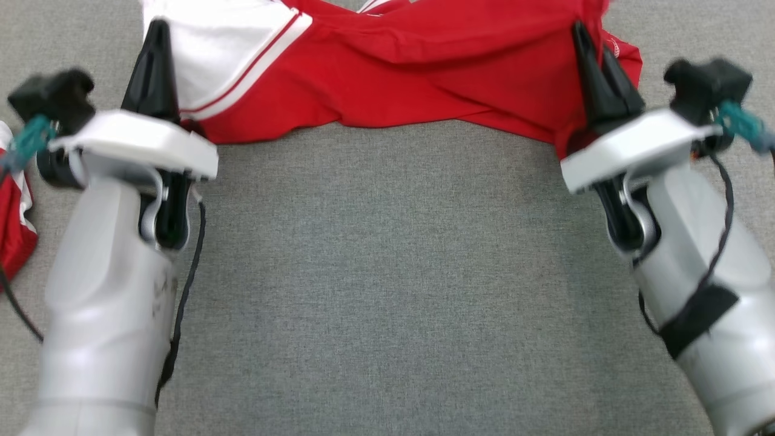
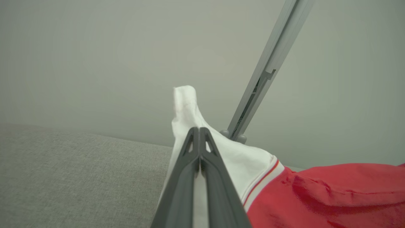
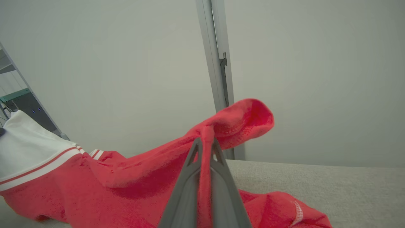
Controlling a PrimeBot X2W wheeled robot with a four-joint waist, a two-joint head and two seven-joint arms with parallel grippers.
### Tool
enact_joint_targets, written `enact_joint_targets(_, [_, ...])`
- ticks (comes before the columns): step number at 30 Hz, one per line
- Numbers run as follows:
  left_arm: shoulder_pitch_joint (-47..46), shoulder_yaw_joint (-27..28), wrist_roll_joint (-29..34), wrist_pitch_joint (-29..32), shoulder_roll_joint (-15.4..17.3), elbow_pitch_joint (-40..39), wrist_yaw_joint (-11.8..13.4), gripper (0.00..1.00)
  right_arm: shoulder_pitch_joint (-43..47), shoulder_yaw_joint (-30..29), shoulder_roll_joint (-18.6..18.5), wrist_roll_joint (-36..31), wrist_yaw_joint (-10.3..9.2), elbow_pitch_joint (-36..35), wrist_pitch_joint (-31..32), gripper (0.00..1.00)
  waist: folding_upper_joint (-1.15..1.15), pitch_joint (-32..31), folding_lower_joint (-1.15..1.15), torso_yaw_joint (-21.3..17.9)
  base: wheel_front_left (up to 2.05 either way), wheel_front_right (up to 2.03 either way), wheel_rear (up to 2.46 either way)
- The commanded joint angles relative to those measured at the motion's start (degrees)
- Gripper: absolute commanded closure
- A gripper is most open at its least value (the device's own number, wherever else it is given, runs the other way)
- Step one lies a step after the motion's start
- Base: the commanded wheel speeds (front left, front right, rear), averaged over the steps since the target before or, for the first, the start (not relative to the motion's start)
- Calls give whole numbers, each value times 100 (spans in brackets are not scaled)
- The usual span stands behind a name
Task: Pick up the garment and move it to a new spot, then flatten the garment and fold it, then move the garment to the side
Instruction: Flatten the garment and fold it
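While the left end effector (image 2: 199, 131) pinches a white corner and the right end effector (image 3: 205, 142) a red edge, the garment (image 1: 424, 66) sags between them onto the surface (image 1: 387, 272); pulling taut could slip either thin pinch.

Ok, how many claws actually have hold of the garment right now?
2. The left claw is shut on the white section of the garment, at the head view's upper left. The right claw is shut on a red edge at the upper right.
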Motion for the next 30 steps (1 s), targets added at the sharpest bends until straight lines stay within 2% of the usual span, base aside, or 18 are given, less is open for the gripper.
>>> enact_joint_targets(1, [674,344,122,-9,-31,-560,-6,100,808,-223,-89,-16,-2,-643,-26,100,0,-74,0,22,0,0,0])
enact_joint_targets(5, [1724,711,367,-9,-121,-1502,-8,100,2017,-507,-59,-205,-2,-1604,-26,100,0,-285,0,33,0,0,0])
enact_joint_targets(6, [1724,711,367,-9,-121,-1502,-8,100,2017,-507,-59,-205,-2,-1604,-26,100,0,-285,0,33,0,0,0])
enact_joint_targets(12, [3267,1050,739,-9,-254,-2738,-8,100,3674,-828,-79,-538,-2,-2683,-21,100,0,-697,0,44,0,0,0])
enact_joint_targets(18, [4502,963,1052,-9,-282,-3392,16,100,4899,-1068,-85,-835,-2,-3266,-21,100,0,-1140,0,69,0,0,0])
enact_joint_targets(30, [6266,749,1000,632,-315,-4812,482,100,6715,-1363,-172,-1102,-2,-3868,-21,100,0,-1696,0,169,0,0,0])
